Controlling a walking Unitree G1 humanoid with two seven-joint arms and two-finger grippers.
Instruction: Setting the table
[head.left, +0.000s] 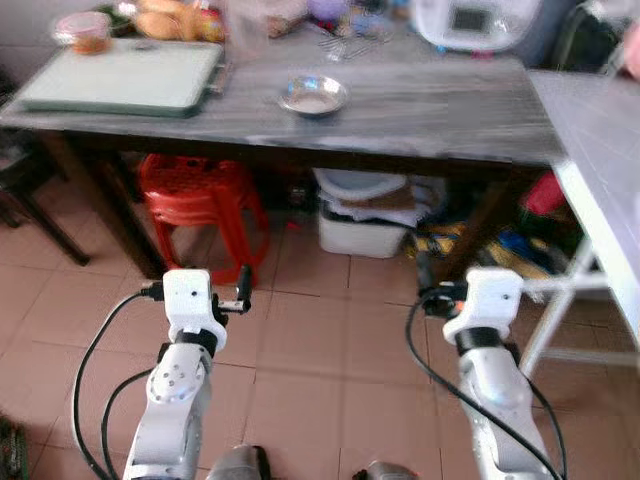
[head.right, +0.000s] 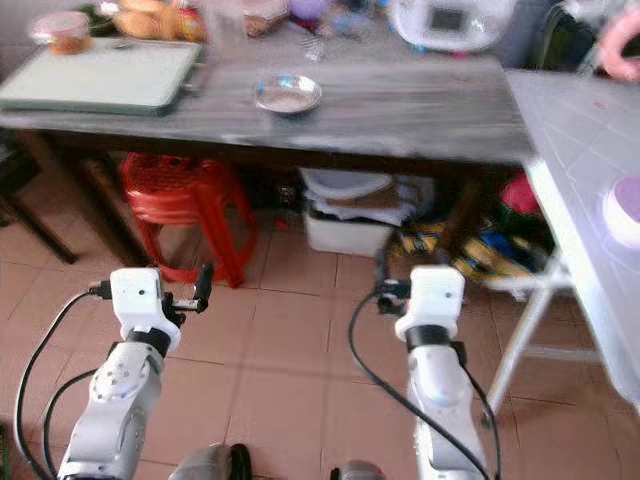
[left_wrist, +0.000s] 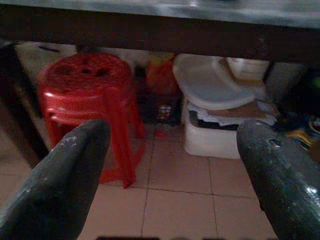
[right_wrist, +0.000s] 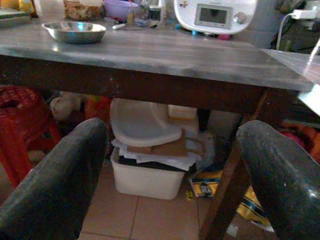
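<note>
Both claws — left (left_wrist: 172, 170), right (right_wrist: 170, 170) — spread, empty; red stool (head.left: 195, 195) under table (head.left: 400, 110).

Two silver arms were seen, each capped by a white boxy wrist housing above a black collar. Black cables were looped beside each forearm. The left pincer (head.left: 243, 287) and right pincer (head.left: 424, 272) were formed of long black fingers (left_wrist: 65, 175), rounded at the tips and dully scuffed.
</note>
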